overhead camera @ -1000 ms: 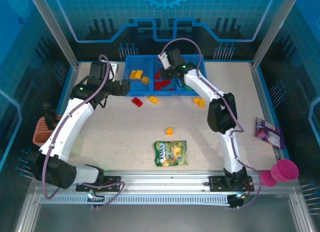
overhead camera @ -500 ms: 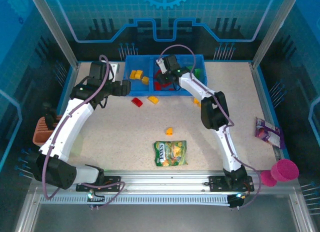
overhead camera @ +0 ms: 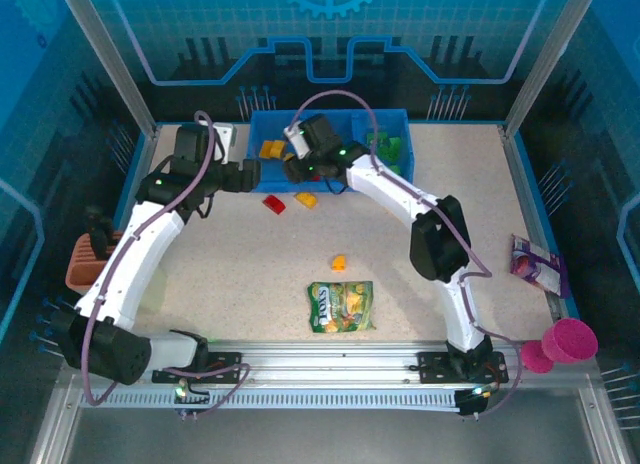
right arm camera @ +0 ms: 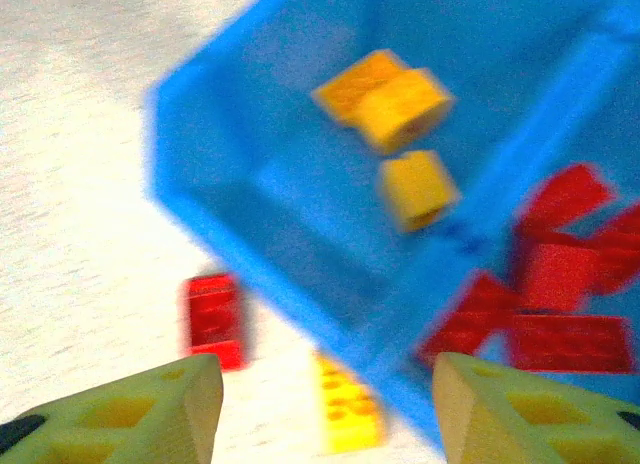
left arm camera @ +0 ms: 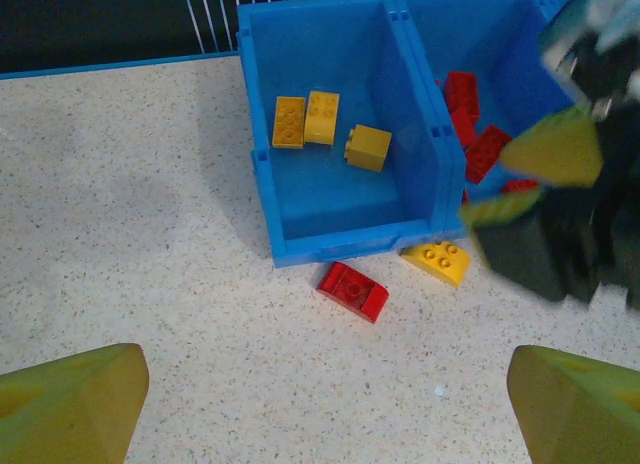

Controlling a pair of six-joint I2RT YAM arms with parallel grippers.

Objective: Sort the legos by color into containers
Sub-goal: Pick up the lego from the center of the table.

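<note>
The blue tray (overhead camera: 262, 189) stands at the back, its containers side by side. Yellow legos (left arm camera: 305, 119) lie in the left one, red legos (left arm camera: 472, 124) in the middle, green legos (overhead camera: 385, 144) in the right. On the table just before the tray lie a red lego (left arm camera: 352, 290) and a yellow lego (left arm camera: 437, 260); a small orange one (overhead camera: 339, 262) sits farther forward. My left gripper (left arm camera: 325, 414) is open above bare table short of the red lego. My right gripper (right arm camera: 325, 414) is open and empty, hovering over the tray's front edge above the yellow lego (right arm camera: 348, 404).
A green-yellow candy bag (overhead camera: 340, 306) lies near the table's front middle. A pink cup (overhead camera: 568, 342) and a purple packet (overhead camera: 535, 262) are at the right edge. An orange-brown basket (overhead camera: 80, 264) sits at the left edge. The two grippers are close together in front of the tray.
My right gripper has swung left from over the middle compartment to the tray's front edge, and its jaws have opened. The left arm has barely moved.
</note>
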